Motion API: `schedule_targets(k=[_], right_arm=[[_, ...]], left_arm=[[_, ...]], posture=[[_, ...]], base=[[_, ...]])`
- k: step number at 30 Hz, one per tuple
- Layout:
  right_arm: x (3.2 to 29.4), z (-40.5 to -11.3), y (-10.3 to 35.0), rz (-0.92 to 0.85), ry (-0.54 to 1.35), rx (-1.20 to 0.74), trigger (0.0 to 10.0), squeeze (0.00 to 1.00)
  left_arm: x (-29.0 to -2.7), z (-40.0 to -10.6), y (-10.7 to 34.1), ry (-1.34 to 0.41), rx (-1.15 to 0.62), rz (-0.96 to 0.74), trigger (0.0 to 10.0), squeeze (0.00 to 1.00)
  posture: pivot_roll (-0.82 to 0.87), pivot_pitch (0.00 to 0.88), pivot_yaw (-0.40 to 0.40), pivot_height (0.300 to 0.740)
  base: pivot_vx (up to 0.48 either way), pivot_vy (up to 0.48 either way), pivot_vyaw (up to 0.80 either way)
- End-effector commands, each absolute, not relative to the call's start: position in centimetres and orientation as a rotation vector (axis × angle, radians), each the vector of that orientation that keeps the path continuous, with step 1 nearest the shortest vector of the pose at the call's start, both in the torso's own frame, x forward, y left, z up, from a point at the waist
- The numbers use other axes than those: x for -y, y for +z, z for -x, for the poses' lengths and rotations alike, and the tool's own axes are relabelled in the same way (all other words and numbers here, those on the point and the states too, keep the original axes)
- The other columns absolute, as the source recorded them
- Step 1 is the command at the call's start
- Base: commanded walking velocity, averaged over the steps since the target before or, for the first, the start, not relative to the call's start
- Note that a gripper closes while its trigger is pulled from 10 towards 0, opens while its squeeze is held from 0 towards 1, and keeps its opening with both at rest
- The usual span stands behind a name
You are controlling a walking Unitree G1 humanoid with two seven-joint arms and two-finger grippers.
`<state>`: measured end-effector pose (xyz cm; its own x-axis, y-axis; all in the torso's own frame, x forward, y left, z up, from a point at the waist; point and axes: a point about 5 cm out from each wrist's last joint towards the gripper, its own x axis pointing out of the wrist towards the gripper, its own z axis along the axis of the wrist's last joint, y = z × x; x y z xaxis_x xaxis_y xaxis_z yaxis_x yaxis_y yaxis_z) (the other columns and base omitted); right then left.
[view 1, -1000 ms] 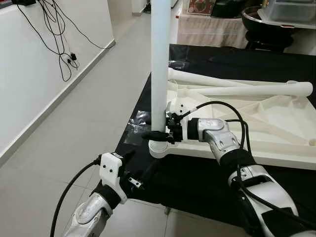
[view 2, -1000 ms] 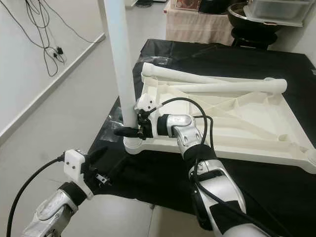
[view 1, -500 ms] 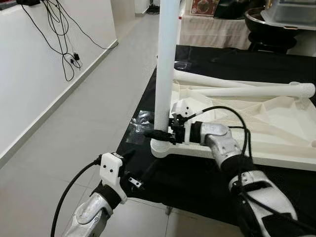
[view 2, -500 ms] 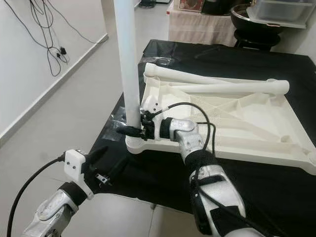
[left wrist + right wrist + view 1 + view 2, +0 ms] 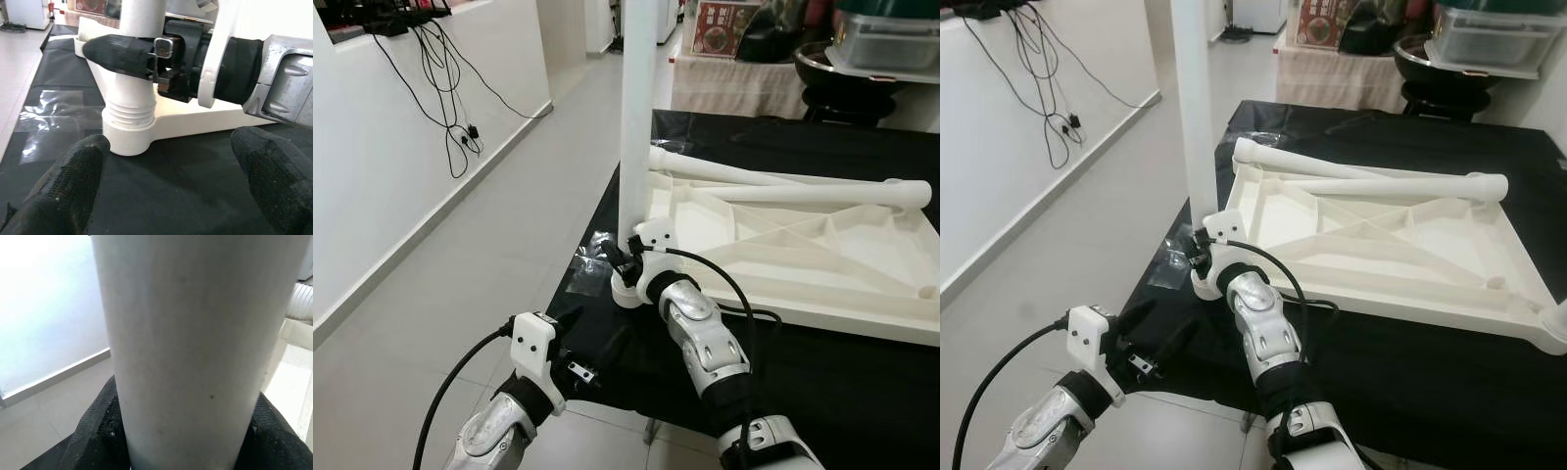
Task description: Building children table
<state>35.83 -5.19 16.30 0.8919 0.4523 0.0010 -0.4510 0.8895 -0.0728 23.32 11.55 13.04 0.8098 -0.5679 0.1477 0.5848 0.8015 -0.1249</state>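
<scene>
Upright white plastic table leg: right gripper clamping it, twisting straight into corner socket; left gripper idling w/ fingers apart.

Silver arms — black cables, white wrist housings, black-fingered grippers.

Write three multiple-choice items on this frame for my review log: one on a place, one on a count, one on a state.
1. Where does the upright leg stand?
A. corner socket of the upturned tabletop
B. floor
C. tabletop's centre

2. How many loose legs lie flat on the tabletop?
A. none
B. two
C. four

3. How is the right gripper?
A. open, clear of the leg
B. jaws clamped on the leg's base
C. holding a cable

Answers:
1. A, the leg rises from the near-left corner socket.
2. B, two white legs lie along the far edge.
3. B, black fingers hug the leg in both wrist views.
</scene>
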Motion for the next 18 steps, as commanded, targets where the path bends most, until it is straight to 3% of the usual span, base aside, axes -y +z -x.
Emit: schedule_targets(k=[1,2,3,4,9,10,11,12,13,18], right_arm=[[5.2,-35.7,14.2,0.079,0.454,-0.091,0.0,0.0],[5.2,-35.7,14.2,0.079,0.454,-0.091,0.0,0.0],[4.8,-35.8,14.7,0.062,0.478,-0.069,10.0,0.0],[3.9,-35.5,16.3,-0.015,0.605,0.0,10.0,1.0],[3.2,-34.7,18.5,-0.055,0.796,0.089,10.0,1.0],[3.5,-34.5,19.2,-0.035,0.914,0.122,10.0,0.89],[3.6,-34.3,19.6,-0.017,0.99,0.139,10.0,0.0],[3.6,-34.3,19.6,-0.017,0.99,0.139,10.0,0.0],[4.6,-34.0,20.2,0.086,1.172,0.162,10.0,0.0],[5.9,-34.5,20.4,0.202,1.304,0.123,10.0,0.0]], left_arm=[[-11.7,-23.2,12.6,-0.616,0.084,0.162,10.0,0.0],[-11.7,-23.2,12.6,-0.616,0.084,0.162,10.0,0.0],[-11.7,-23.2,12.6,-0.612,0.085,0.163,10.0,0.0],[-11.7,-23.2,12.6,-0.61,0.084,0.164,10.0,0.0],[-11.7,-23.3,12.5,-0.611,0.083,0.166,10.0,0.0],[-11.6,-23.3,12.5,-0.612,0.083,0.167,10.0,0.0],[-11.6,-23.3,12.5,-0.613,0.083,0.168,10.0,0.0],[-11.6,-23.3,12.5,-0.613,0.083,0.168,10.0,0.0],[-11.6,-23.3,12.4,-0.613,0.083,0.168,10.0,0.0],[-11.5,-23.3,12.4,-0.611,0.085,0.169,10.0,0.0]], posture=[[0.07,0.135,-0.009,0.74],[0.07,0.135,-0.009,0.74],[0.07,0.13,-0.008,0.74],[0.07,0.126,-0.013,0.74],[0.07,0.121,-0.014,0.74],[0.07,0.115,-0.015,0.74],[0.07,0.115,-0.015,0.74],[0.07,0.115,-0.015,0.74],[0.07,0.11,-0.019,0.74],[0.08,0.109,-0.02,0.74]], base=[[0.0,0.0,0.0],[0.0,0.0,0.0],[0.0,0.0,0.0],[0.0,0.0,0.0],[0.0,0.0,0.0],[0.0,0.0,0.0],[0.0,0.0,0.0],[0.0,0.0,0.0],[0.0,0.0,0.0],[0.0,0.0,0.0]])
